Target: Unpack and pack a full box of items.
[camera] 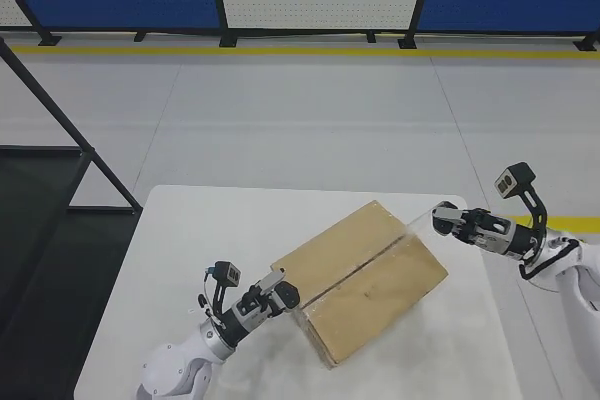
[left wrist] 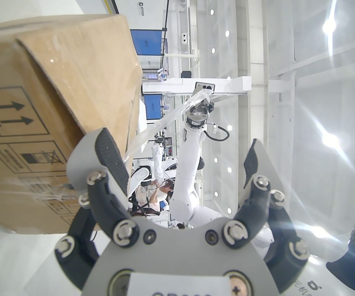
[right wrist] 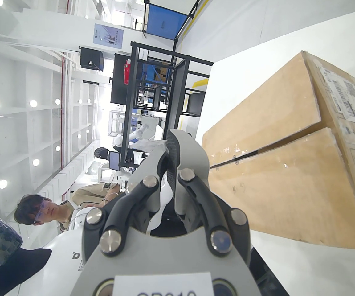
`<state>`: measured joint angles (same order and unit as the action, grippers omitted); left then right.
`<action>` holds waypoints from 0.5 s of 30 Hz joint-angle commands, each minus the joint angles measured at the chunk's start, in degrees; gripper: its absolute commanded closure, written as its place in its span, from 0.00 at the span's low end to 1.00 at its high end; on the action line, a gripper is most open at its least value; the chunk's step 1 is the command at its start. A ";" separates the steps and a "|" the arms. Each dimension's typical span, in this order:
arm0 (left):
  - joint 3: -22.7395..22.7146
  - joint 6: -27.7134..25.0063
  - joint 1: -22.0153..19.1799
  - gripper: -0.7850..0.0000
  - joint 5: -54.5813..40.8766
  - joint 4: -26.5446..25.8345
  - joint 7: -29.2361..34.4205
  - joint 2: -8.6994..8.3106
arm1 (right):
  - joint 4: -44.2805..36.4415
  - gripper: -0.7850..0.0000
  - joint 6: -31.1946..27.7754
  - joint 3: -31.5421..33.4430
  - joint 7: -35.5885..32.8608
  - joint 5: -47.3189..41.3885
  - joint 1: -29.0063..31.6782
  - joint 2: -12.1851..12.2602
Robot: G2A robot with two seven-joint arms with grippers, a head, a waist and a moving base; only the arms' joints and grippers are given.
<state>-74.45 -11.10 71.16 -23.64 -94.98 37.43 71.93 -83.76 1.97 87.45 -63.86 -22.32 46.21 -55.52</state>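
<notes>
box (camera: 365, 280) flaps shut on table (camera: 180, 240) | left gripper (camera: 280, 288) spread open at its end | right gripper (camera: 441, 218) pinching what looks like a clear tape strip (left wrist: 165, 121)

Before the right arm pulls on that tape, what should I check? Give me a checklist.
1. Right gripper shut on tape strip: ok.
2. Tape strip clear of box: not ok, one end sticks to it.
3. Left gripper holding box: not ok, open beside its end.
4. Box fully on table: ok.
5. Top flaps loose: cannot tell.
</notes>
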 commanded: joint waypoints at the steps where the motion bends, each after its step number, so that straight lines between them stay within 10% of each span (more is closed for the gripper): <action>1: 0.04 -0.05 -0.01 0.00 -0.06 0.03 -0.09 -0.01 | 0.57 1.00 0.42 -0.75 0.16 0.87 -0.61 0.04; 15: 0.07 -0.21 -0.28 0.00 -0.46 0.32 -0.55 -0.10 | 4.34 1.00 -0.56 -2.30 0.60 0.83 -3.49 0.44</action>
<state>-74.38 -11.35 70.93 -24.01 -94.69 36.95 71.83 -79.17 1.98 84.95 -63.42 -20.96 42.59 -55.09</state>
